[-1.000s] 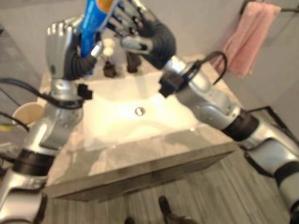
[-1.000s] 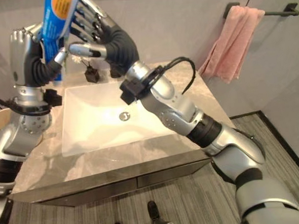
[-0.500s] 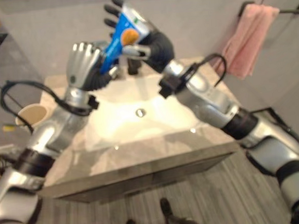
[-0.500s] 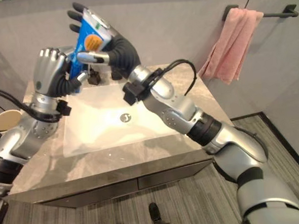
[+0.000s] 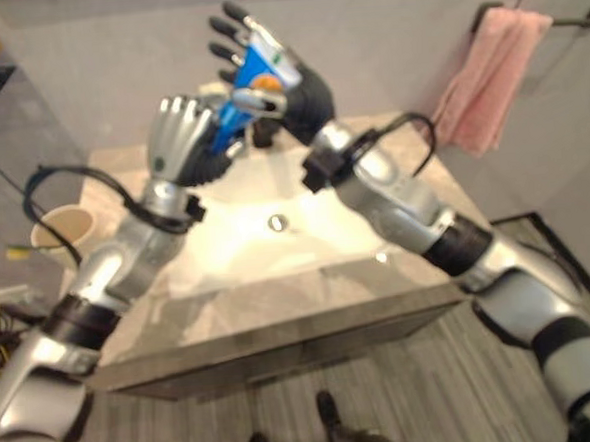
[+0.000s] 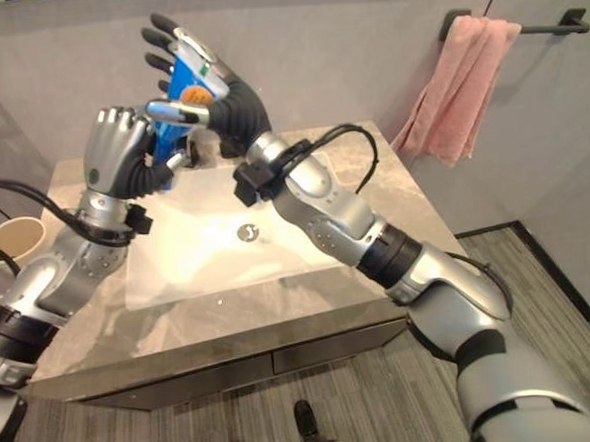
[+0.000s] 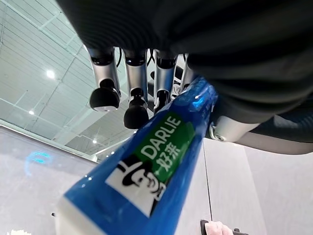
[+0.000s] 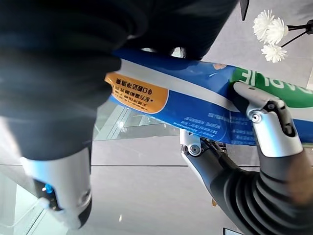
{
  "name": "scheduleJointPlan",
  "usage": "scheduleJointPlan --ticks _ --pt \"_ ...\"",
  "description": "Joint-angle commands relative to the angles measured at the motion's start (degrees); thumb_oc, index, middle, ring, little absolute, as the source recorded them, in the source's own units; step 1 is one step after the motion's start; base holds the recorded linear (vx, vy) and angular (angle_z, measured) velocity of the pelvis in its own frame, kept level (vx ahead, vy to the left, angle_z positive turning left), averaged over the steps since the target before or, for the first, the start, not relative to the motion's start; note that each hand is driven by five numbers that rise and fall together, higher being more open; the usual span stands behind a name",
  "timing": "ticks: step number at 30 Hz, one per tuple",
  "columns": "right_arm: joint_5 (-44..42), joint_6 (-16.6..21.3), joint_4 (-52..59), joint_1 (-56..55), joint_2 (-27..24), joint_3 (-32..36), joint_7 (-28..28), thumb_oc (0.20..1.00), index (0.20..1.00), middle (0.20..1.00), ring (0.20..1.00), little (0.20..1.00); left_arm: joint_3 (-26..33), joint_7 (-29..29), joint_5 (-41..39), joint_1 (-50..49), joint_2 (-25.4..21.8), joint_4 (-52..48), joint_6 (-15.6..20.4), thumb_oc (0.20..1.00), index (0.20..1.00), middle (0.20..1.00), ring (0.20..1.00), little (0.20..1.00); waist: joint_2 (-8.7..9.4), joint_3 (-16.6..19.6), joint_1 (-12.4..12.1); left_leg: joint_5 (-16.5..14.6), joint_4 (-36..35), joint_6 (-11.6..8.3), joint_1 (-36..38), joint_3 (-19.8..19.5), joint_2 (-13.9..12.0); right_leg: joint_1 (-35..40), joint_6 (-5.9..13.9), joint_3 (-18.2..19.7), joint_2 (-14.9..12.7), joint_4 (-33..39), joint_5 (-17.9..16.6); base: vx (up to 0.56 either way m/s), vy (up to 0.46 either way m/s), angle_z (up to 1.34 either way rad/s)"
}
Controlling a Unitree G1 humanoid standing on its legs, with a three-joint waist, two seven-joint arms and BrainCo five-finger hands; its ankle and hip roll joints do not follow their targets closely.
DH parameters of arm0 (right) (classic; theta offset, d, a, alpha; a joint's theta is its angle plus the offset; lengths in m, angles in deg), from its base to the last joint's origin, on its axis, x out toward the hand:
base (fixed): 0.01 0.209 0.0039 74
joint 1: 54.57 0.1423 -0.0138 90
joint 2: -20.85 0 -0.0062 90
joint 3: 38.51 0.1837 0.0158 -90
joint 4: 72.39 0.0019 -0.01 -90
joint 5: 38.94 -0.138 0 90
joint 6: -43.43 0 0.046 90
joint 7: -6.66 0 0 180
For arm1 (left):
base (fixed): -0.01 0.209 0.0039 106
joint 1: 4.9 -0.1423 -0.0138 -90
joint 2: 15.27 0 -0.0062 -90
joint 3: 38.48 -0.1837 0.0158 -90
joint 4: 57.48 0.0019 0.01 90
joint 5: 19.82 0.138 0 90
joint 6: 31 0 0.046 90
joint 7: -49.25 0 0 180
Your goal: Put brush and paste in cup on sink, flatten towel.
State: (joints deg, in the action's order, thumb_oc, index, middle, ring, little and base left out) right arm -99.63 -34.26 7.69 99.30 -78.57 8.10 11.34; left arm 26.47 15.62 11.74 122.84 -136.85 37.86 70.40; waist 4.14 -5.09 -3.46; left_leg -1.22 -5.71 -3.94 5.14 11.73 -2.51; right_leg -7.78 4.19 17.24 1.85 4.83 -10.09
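A blue toothpaste tube (image 6: 188, 79) is held up over the back of the white sink basin (image 6: 276, 244). My left hand (image 6: 113, 152) is shut on its lower end, fingers curled round it. My right hand (image 6: 230, 103) lies behind the upper part, fingers straight and spread, with the thumb open across the front of the tube (image 8: 195, 105). The tube's green label (image 7: 161, 149) runs past my left fingers (image 7: 134, 105). A paper cup (image 6: 9, 240) stands on the counter at the far left. A pink towel (image 6: 456, 76) hangs bunched from a wall rail at the right.
The grey stone counter (image 6: 394, 195) surrounds the basin, with the drain (image 6: 246, 231) in the middle. A dark faucet (image 5: 262, 133) stands at the back behind the hands. A small yellow thing (image 5: 11, 252) lies beside the cup. The counter's front edge drops to the floor.
Both hands have come down with the tube, which has tilted from upright to slanted. My right thumb has stayed open.
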Motion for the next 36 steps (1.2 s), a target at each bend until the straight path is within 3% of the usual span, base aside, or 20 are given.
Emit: scheduleJointPlan --ticks 1,24,25,26,36 --pt "1.4 2.8 -2.2 4.4 1.3 3.5 0.5 1.000 1.000 1.000 1.000 1.000 -1.8 -3.3 0.1 7.3 1.9 0.9 -0.2 0.200 0.200 0.200 0.200 0.200 0.97 1.6 -2.1 -4.9 0.7 0.37 4.4 -2.1 0.9 -1.8 6.62 -2.2 -6.2 -1.6 0.4 0.00 0.000 0.00" --pt "4.0 2.3 -2.9 1.9 2.5 4.1 2.0 1.000 1.000 1.000 1.000 1.000 -1.6 -4.3 -1.9 8.4 4.8 0.5 -0.6 0.200 0.200 0.200 0.200 0.200 1.15 1.2 -2.0 -4.9 0.7 0.51 4.4 -2.0 0.8 -2.3 6.54 -2.0 -6.0 -1.7 0.6 0.00 0.000 0.00" --pt "4.4 2.4 -2.6 1.8 2.7 4.2 1.8 0.758 0.758 0.758 0.758 0.758 -1.5 -4.3 -2.0 8.3 5.0 0.2 -0.5 0.200 0.200 0.200 0.200 0.200 1.15 1.3 -2.1 -4.9 0.7 0.52 4.4 -2.0 0.8 -2.3 6.50 -2.0 -6.0 -1.7 0.6 0.00 0.000 0.00" --pt "4.7 2.5 -2.2 1.7 2.6 4.3 1.6 0.200 0.200 0.200 0.200 0.200 -1.2 -4.4 -2.0 8.2 5.0 0.0 -0.4 0.200 0.200 0.200 0.200 0.200 1.18 1.3 -2.1 -4.9 0.7 0.54 4.4 -2.0 0.8 -2.2 6.49 -2.0 -6.0 -1.7 0.6 0.00 0.000 0.00" --pt "6.4 3.4 -1.3 0.3 2.5 5.8 2.6 0.200 0.200 0.200 0.200 0.200 -0.2 -4.8 -2.5 7.8 5.5 -0.9 -0.2 0.200 0.200 0.200 0.200 0.200 1.08 1.4 -1.8 -5.0 0.7 0.55 4.7 -2.0 0.8 -2.1 6.48 -2.0 -5.9 -1.8 0.8 0.00 0.000 0.00"
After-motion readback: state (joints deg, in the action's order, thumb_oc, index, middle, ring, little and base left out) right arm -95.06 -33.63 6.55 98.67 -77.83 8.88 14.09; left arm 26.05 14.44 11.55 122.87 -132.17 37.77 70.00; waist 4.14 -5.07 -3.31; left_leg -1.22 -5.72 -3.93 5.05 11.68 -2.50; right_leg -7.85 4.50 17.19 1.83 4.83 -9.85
